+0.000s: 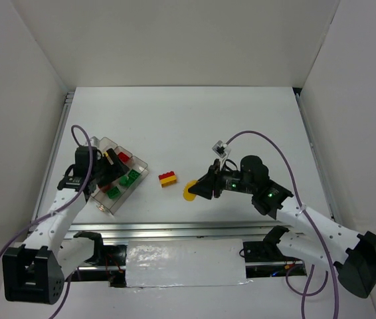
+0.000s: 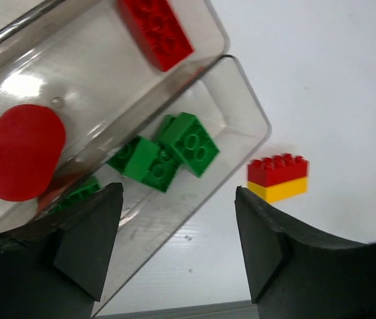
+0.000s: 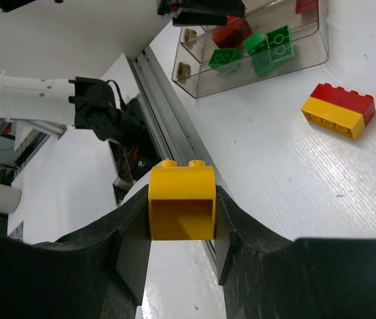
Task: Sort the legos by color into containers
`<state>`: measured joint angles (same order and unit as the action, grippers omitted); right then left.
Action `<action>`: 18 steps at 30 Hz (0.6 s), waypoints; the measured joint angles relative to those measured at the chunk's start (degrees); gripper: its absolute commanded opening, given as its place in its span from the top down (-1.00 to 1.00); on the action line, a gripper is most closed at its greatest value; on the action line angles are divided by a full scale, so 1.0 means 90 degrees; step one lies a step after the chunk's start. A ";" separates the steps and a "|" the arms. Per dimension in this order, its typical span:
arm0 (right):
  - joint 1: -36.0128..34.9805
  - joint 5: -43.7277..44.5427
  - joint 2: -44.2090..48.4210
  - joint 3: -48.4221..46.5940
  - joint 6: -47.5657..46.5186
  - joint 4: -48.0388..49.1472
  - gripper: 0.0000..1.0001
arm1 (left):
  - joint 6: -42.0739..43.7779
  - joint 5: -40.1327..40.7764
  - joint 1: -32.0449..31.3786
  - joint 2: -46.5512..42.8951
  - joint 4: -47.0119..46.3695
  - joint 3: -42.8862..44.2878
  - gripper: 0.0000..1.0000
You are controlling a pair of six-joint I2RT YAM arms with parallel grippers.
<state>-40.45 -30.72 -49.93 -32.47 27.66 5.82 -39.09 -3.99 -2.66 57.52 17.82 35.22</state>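
Hovering over the tray point(image 2: 254, 113), the left gripper point(image 2: 178, 226) stood wide open and empty. Green bricks point(image 2: 188, 143) lay in one compartment, red bricks point(image 2: 156, 30) in the next. The right gripper point(image 1: 200, 189) clamped a yellow brick point(image 3: 181, 209), near a red-and-yellow stack point(image 2: 278, 178) on the table point(image 1: 241, 119).

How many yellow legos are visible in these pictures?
2. One yellow brick is clamped in the right gripper; the other is joined under a red brick on the table. The left gripper covers part of the tray.
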 measured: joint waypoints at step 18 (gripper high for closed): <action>0.0012 -0.0818 -0.0619 0.0015 0.1243 0.2072 1.00 | -0.0384 -0.5331 -0.2353 -0.1486 -0.3500 -0.0272 -0.69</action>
<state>-40.34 -38.09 -55.51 -32.34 38.85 24.47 -42.54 -51.96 -23.83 44.14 -13.67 32.77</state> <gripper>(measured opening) 0.441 0.855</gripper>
